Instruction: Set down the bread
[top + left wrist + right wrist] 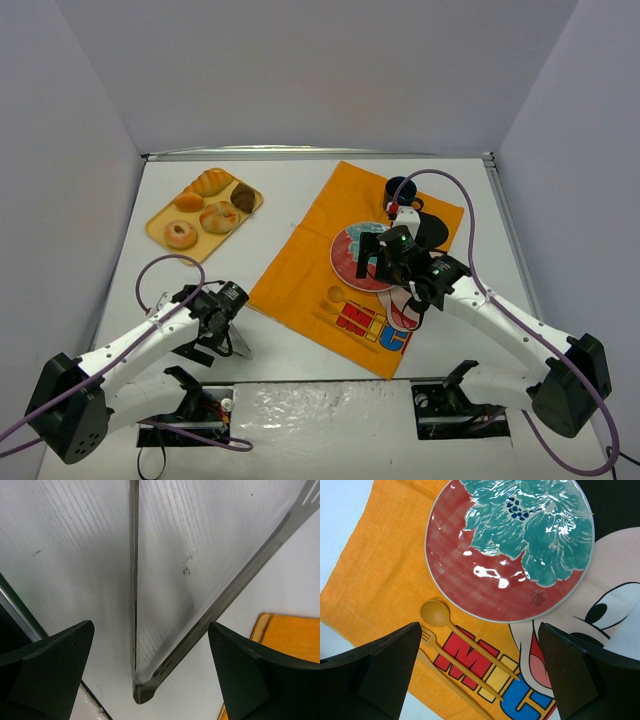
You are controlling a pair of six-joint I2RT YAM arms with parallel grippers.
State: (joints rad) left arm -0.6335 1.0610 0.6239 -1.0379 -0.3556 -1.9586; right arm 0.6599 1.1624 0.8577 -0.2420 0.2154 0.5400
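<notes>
Several breads lie on a yellow tray (158,228) at the back left: a croissant (212,181), a dark roll (243,196) and a glazed ring (181,235) among them. A red and teal plate (348,255) sits on an orange placemat (300,260); in the right wrist view the plate (510,545) is bare. My left gripper (228,322) is open low over the table, its jaws either side of the hinge end of metal tongs (142,692), not touching them. My right gripper (382,262) hovers open and empty over the plate's near edge.
A dark blue mug (400,190) stands at the placemat's far edge. A mustard spoon (437,614), a fork (431,639) and a knife lie on the placemat in front of the plate. White walls close in the table on three sides.
</notes>
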